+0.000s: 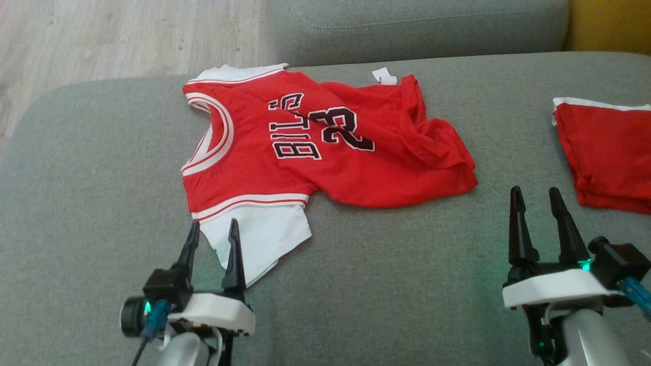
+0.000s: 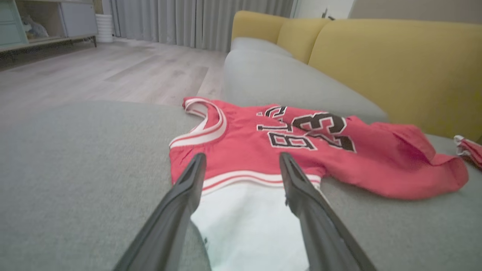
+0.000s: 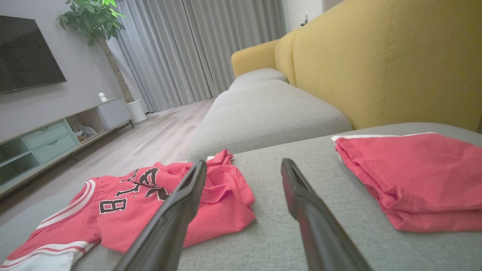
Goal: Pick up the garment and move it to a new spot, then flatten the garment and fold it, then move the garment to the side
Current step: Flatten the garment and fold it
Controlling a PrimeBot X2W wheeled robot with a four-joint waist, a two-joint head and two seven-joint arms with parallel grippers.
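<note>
Crumpled red mesh jersey (image 1: 325, 147) on grey fabric sofa cushion (image 1: 101, 203) — L gripper (image 1: 213, 223) at its 7 o'clock, R gripper (image 1: 535, 190) at 4, both w/ fingers apart

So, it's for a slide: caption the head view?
Open left gripper at the white sleeve of a red jersey on a grey sofa; right gripper open, aside.

floor (image 3: 158, 139): pale wood | curtains (image 3: 196, 49): grey | sofa (image 3: 263, 109): grey seat, yellow back | wall (image 3: 75, 86): TV (image 3: 26, 56), plant (image 3: 94, 19)
</note>
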